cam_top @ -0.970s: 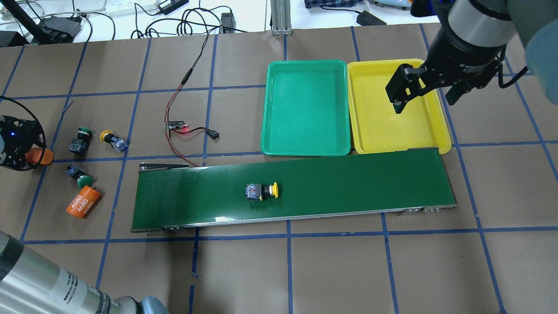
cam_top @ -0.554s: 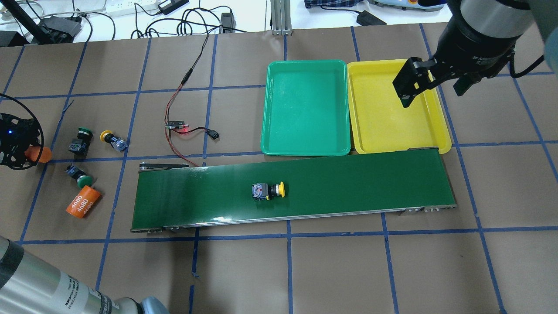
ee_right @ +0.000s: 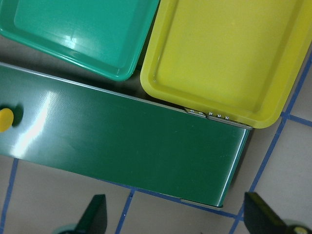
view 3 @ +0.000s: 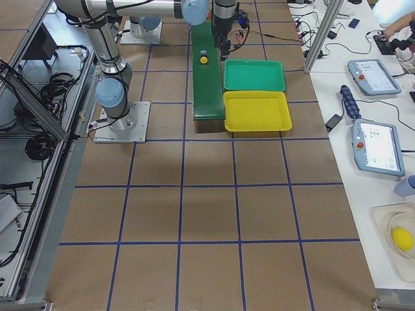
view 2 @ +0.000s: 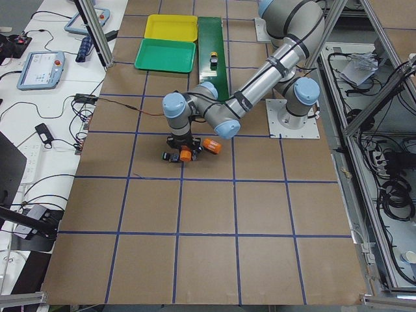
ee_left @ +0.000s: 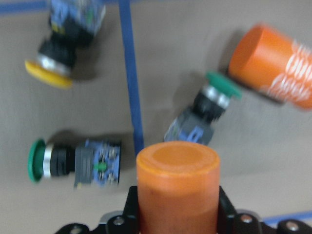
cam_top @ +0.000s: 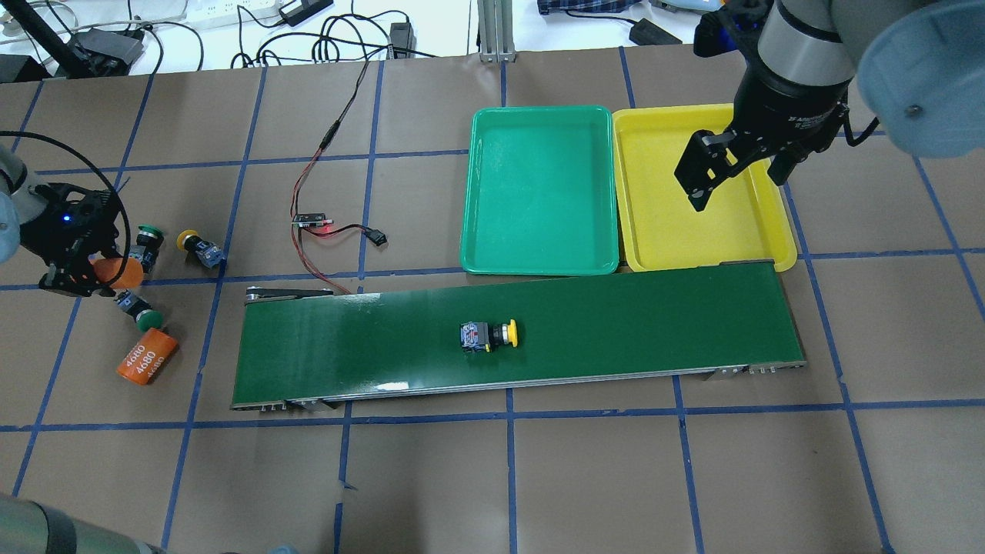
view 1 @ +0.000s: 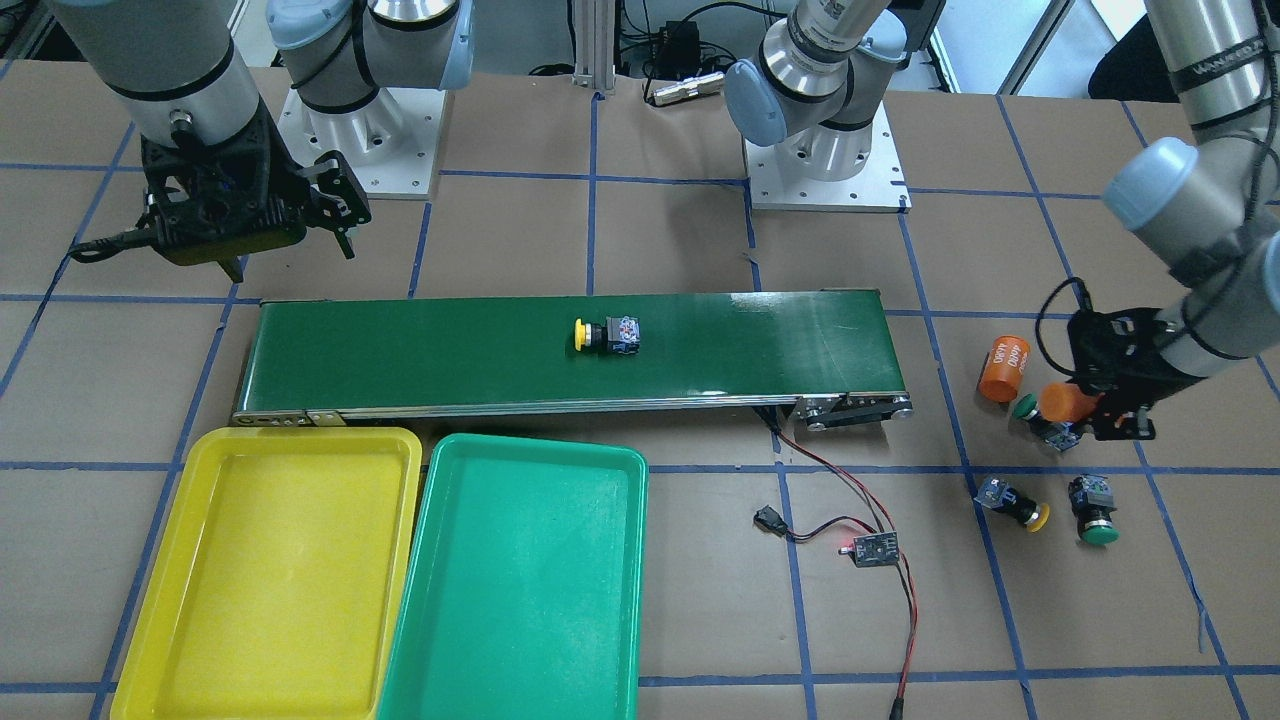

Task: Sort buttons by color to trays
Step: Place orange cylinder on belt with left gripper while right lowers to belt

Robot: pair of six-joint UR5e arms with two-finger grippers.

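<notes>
A: From across the table, how do the arms stand?
B: The left gripper (view 1: 1085,398) hangs low at the table's end, clamped on an orange cylinder (view 1: 1058,401). The right gripper (view 1: 290,255) hovers high by the other end of the belt (view 1: 400,350), fingers spread, holding nothing. A yellow button (view 1: 607,335) lies on its side mid-belt.
A: And from overhead?
B: The green tray (cam_top: 539,192) and the yellow tray (cam_top: 677,238) sit side by side, just beside the belt. Near the left gripper lie a green button (cam_top: 146,242), a loose yellow button (cam_top: 198,248) and a second green button (cam_top: 140,309), with a second orange cylinder (cam_top: 146,355) beside that one.
A: The side views?
B: The left arm stretches out low with its wrist pointing down. The right arm reaches over the belt. Both grippers are too small to judge there.
A: The wrist cameras?
B: The left one is blurred: the held cylinder stands upright between the jaws, with the three loose buttons on their sides around it. The right one shows the fingertips wide apart above the belt's end and the yellow tray's corner.
</notes>
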